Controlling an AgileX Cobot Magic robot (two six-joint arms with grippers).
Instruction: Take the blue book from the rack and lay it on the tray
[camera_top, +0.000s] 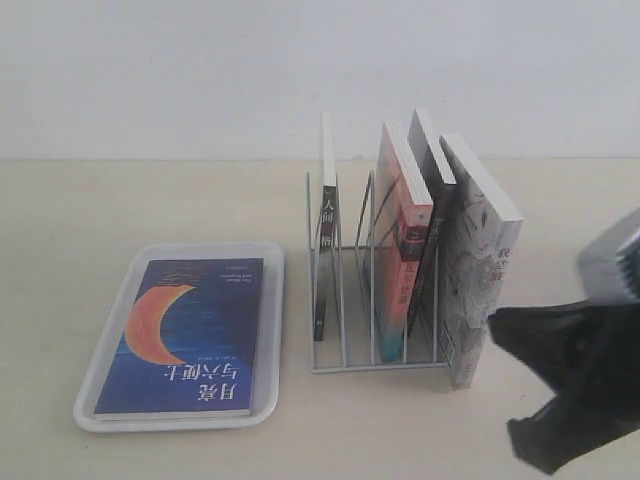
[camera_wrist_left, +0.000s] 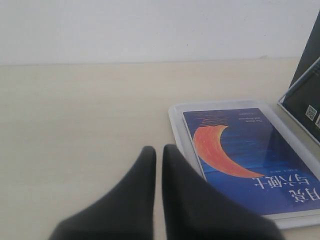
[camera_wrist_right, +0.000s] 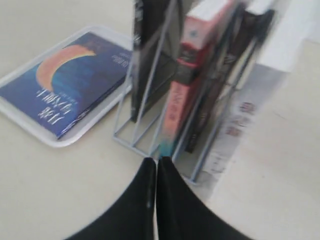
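The blue book (camera_top: 188, 335) with its orange crescent lies flat, cover up, inside the white tray (camera_top: 100, 385) at the left; it also shows as the blue book (camera_wrist_left: 250, 157) on the tray (camera_wrist_left: 176, 120) and the blue book (camera_wrist_right: 62, 80) on the tray (camera_wrist_right: 50, 137). The white wire rack (camera_top: 345, 355) stands right of the tray, holding several upright books. My left gripper (camera_wrist_left: 159, 150) is shut and empty, above bare table beside the tray. My right gripper (camera_wrist_right: 156, 161) is shut and empty, in front of the rack (camera_wrist_right: 145, 135); the right arm (camera_top: 570, 385) shows at the lower right.
In the rack stand a black-spined book (camera_top: 326, 215), a red-and-teal-spined book (camera_top: 405, 245) and a dark book (camera_top: 432, 185). A white-covered book (camera_top: 478, 260) leans against the rack's right end. A pale wall rises behind the beige table.
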